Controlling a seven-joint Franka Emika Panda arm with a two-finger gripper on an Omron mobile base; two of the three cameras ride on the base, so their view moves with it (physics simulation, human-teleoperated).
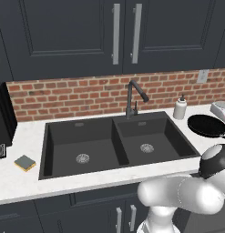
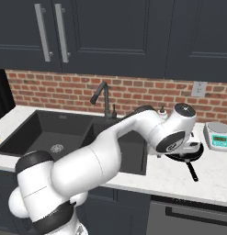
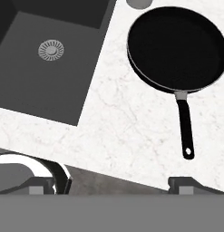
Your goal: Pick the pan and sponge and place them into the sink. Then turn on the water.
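The black pan [image 1: 206, 126] lies on the white counter just right of the sink [image 1: 115, 136], its thin handle [image 3: 186, 131] pointing toward the counter's front edge. My gripper [image 3: 112, 186] hovers above the counter in front of the pan, open wide with nothing between its fingertips [image 3: 183, 185]. In the right base view the hand only overlaps the pan [image 2: 184, 157]. Just to the left of the sink, the sponge [image 1: 25, 163] rests flat on the counter. No water runs from the dark gooseneck faucet [image 1: 132, 98].
A white soap bottle [image 1: 180, 109] stands behind the pan by the brick wall. A kitchen scale [image 2: 218, 134] sits to the pan's right. A black appliance [image 1: 2, 118] occupies the far left. Bare marble counter [image 3: 127, 113] lies between the right basin [image 3: 36, 90] and the pan.
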